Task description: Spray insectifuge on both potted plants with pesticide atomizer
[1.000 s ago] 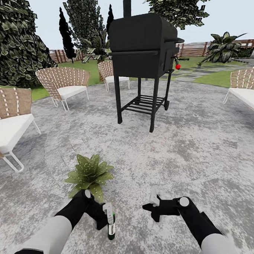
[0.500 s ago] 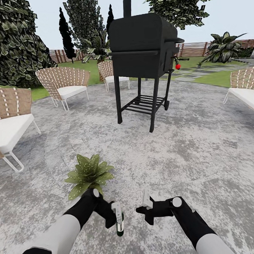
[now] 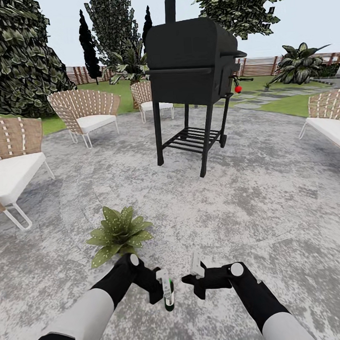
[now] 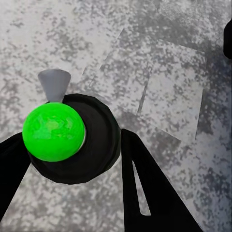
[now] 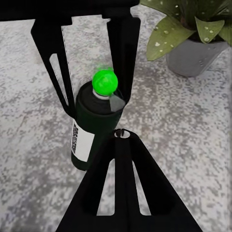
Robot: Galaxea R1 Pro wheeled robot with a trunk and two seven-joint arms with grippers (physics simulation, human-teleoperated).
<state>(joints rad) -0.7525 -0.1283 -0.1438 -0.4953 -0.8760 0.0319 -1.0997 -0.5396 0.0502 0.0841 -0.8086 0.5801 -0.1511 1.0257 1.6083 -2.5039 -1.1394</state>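
Low over the grey patio (image 3: 271,194), just in front of the robot's trunk, the left gripper (image 3: 158,285) pinches the pesticide atomizer (image 3: 168,292) by its dark body, one finger on each side as the left wrist view shows around the bottle (image 4: 72,140). It hangs clear of the paving, roughly upright, with a bright green ball on top and a pale nozzle beside it. It looks like a small rigid bottle, light enough for one claw — likely smooth-walled, so a hold across the middle of the body, below the head, seems safest, leaving the nozzle free. The right gripper (image 3: 195,274) stands just beside it with nothing between its fingers; the right wrist view looks past both dark fingers, pressed together, at the bottle (image 5: 92,130). One potted plant (image 3: 119,232) sits on the paving near the left forearm, its grey pot (image 5: 193,58) close by in the right wrist view. Compared with a second ago, the left arm has carried the bottle inward toward the right gripper, which has edged a little toward it too — the plant, grill (image 3: 192,64) and chairs (image 3: 84,112) have not moved.
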